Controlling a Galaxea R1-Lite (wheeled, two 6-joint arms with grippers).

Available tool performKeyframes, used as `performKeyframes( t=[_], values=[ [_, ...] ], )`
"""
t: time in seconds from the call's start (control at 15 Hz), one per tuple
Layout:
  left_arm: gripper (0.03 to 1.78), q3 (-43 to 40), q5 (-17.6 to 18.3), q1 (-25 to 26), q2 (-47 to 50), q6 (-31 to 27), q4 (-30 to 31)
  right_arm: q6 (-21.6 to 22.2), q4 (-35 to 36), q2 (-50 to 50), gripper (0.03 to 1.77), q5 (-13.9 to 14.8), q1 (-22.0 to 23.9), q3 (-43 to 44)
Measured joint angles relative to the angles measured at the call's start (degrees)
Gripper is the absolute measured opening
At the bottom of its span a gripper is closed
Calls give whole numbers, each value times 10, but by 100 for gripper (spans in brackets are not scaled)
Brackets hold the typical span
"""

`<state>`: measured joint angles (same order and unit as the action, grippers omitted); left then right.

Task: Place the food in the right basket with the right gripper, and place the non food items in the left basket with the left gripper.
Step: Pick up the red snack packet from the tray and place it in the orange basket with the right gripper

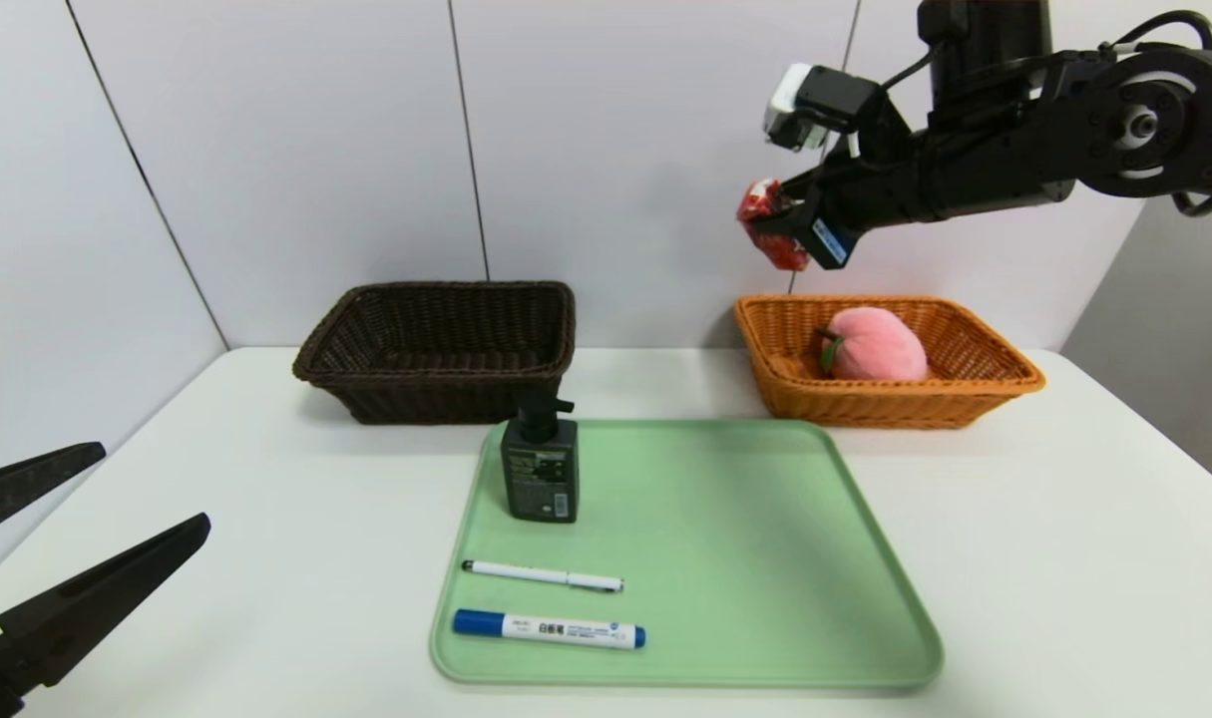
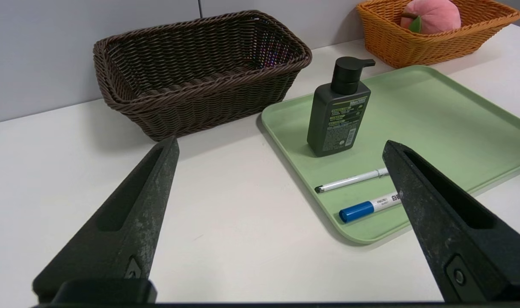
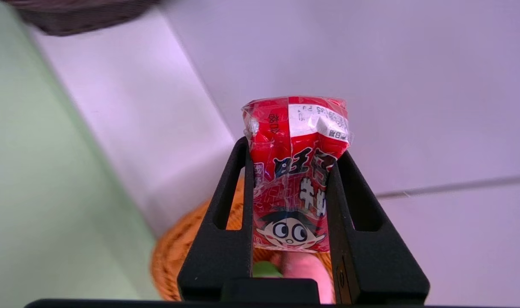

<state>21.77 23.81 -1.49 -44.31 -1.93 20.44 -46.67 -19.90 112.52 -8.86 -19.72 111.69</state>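
Observation:
High above the near-left corner of the orange basket, my right gripper is shut on the red snack packet. The pink plush peach lies inside that basket. On the green tray stand the dark pump bottle and, nearer me, the thin white pen and the blue-capped marker. The dark brown basket holds nothing I can see. My left gripper hangs open, well above the table's front left, apart from everything.
White table with grey wall panels behind. The tray lies in the middle, in front of both baskets. The table's right edge runs close past the orange basket.

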Motion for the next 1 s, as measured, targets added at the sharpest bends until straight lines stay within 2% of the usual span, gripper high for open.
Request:
performKeyframes(
  t=[0.13,0.47,1.0],
  values=[
    [169,1,0,0,0,0,0,5,10,-1,49,10,31,-1],
    [169,3,-1,0,-3,0,0,4,16,10,49,14,107,-6],
    [169,16,-1,0,-14,0,1,-5,18,23,48,14,111,-59]
  ],
)
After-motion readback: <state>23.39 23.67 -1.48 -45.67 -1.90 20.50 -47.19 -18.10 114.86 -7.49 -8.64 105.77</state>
